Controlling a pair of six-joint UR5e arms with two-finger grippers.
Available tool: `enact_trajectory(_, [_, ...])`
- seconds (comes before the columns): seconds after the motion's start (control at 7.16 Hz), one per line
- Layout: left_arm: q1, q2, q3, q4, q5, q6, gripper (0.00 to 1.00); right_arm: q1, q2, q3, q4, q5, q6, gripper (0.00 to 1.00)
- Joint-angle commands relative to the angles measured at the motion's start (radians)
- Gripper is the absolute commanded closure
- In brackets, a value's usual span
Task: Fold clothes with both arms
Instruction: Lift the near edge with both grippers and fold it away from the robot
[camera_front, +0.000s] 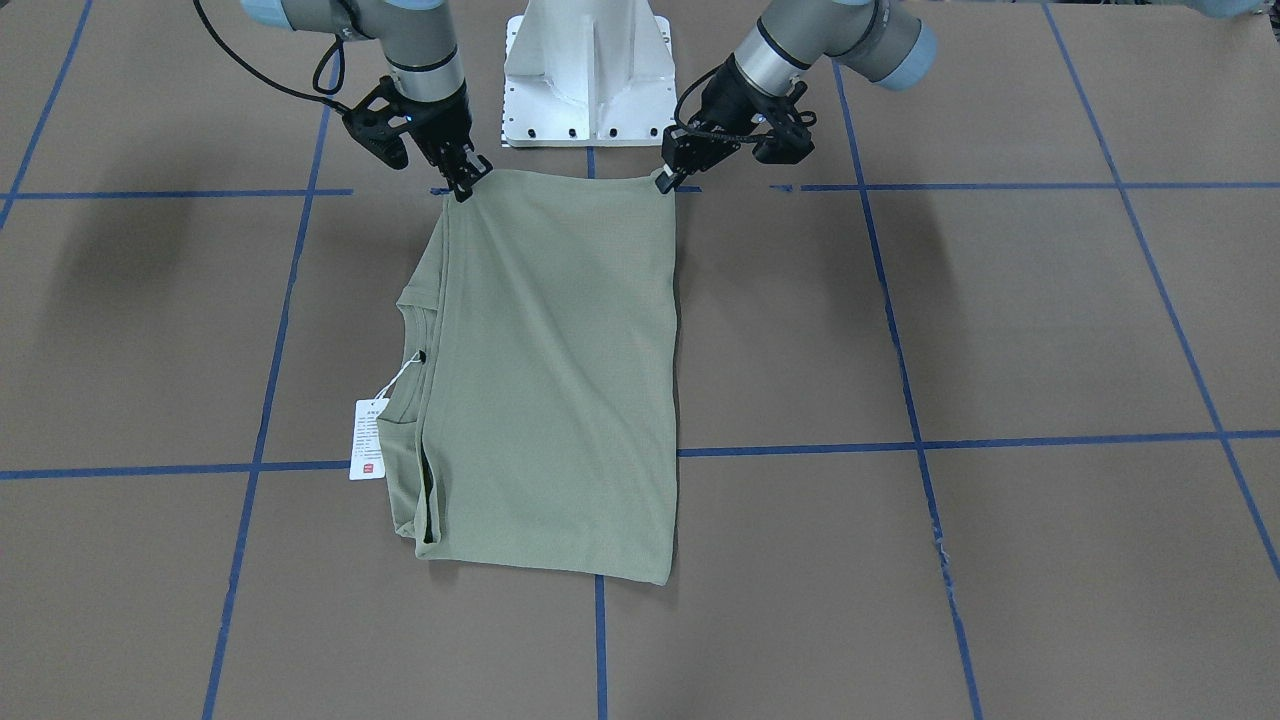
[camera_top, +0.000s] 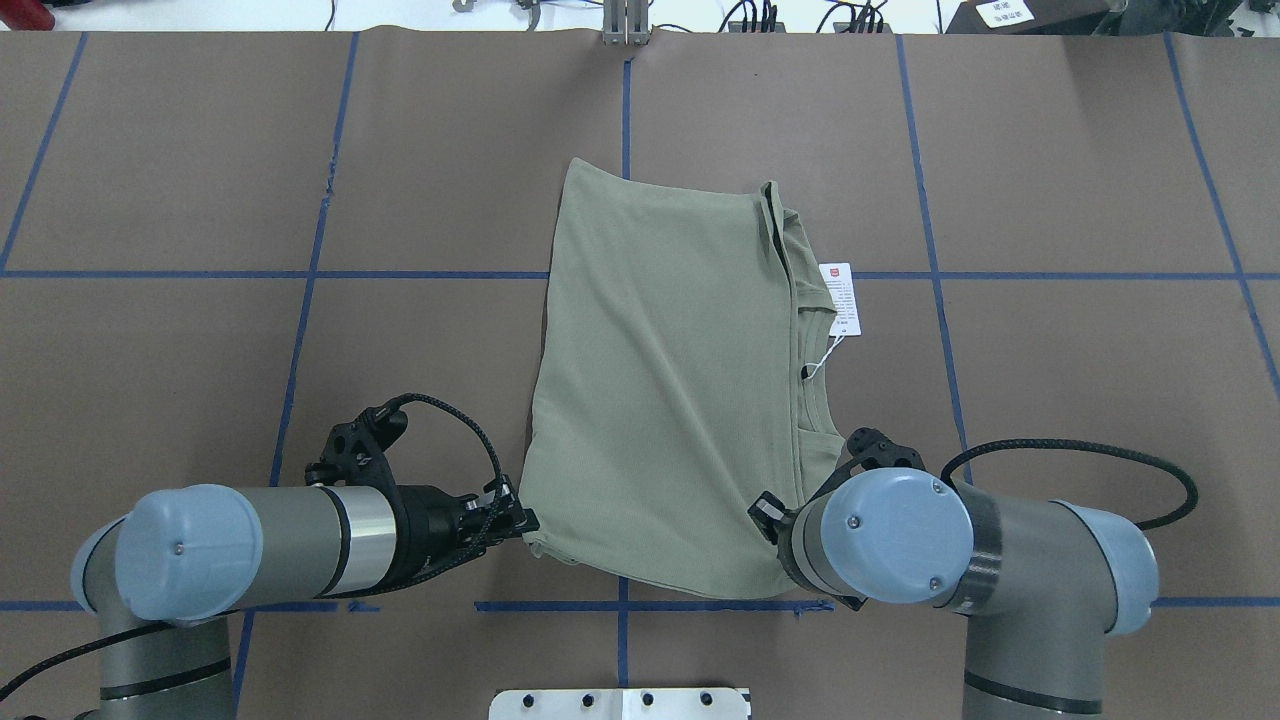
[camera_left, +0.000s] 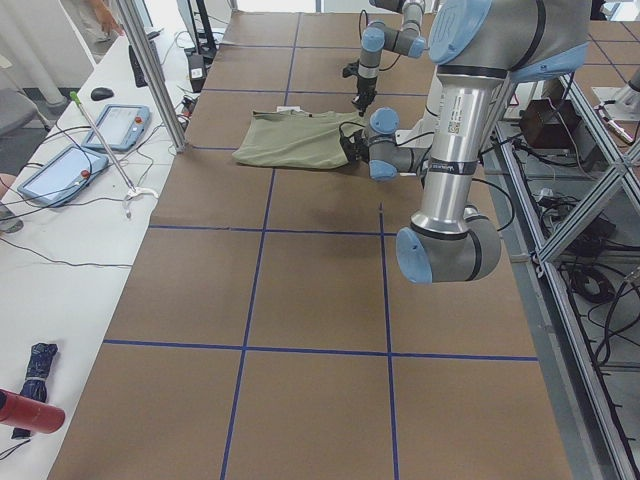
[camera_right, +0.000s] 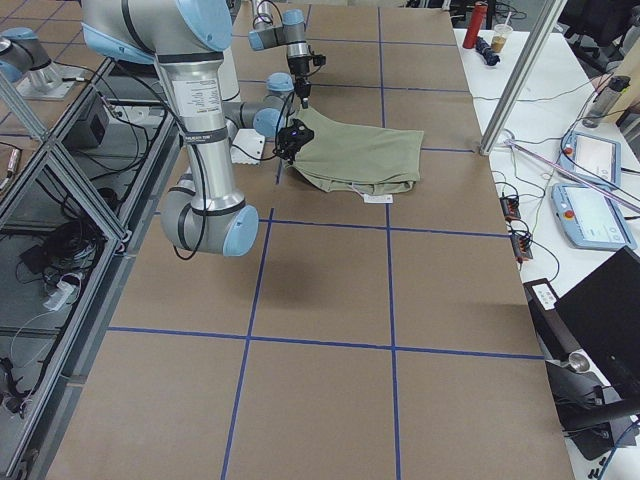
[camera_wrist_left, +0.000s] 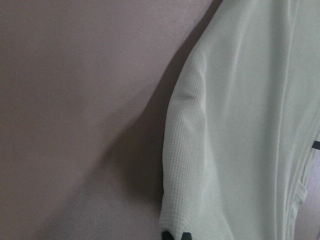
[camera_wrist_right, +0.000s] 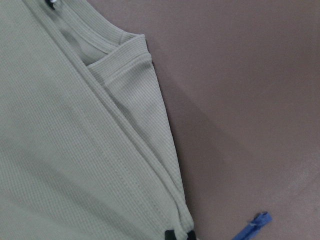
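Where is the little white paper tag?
In the overhead view, the white paper hang tag lies on the brown table just off the right edge of the olive-green knit shirt, on the robot's right side.

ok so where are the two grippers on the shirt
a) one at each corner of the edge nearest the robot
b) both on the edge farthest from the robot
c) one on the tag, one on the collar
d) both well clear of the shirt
a: the left gripper and right gripper each pinch a corner of the shirt on the edge beside the base.
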Motion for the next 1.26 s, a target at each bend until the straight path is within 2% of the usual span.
enact_trajectory(0.0, [-0.031, -0.025, -0.066, 0.04, -0.001, -0.014, 1.0, 0.0, 0.008, 0.094, -0.11, -0.031, 0.068, 1.0])
enact_trajectory(0.28, [-0.184, -0.193, -0.044, 0.26, -0.016, 0.01, 1.0, 0.1, 0.054, 0.086, -0.112, -0.042, 0.057, 1.0])
enact_trajectory(0.42, [-0.264, -0.207, -0.003, 0.265, -0.077, 0.061, 1.0, 0.173, 0.065, 0.069, -0.111, -0.031, 0.022, 1.0])
enact_trajectory(0.56, [-0.317, -0.238, 0.052, 0.263, -0.085, 0.11, 1.0, 0.237, 0.092, 0.031, -0.104, -0.024, -0.066, 1.0])
enact_trajectory(0.84, [-0.384, -0.33, 0.199, 0.254, -0.085, 0.147, 1.0, 0.367, 0.204, -0.179, -0.062, 0.034, -0.168, 1.0])
enact_trajectory(0.98, [-0.398, -0.371, 0.294, 0.198, -0.085, 0.149, 1.0, 0.42, 0.221, -0.271, 0.007, 0.073, -0.209, 1.0])
enact_trajectory(1.12, [-0.403, -0.412, 0.389, 0.135, -0.082, 0.147, 1.0, 0.441, 0.282, -0.399, 0.087, 0.076, -0.22, 1.0])
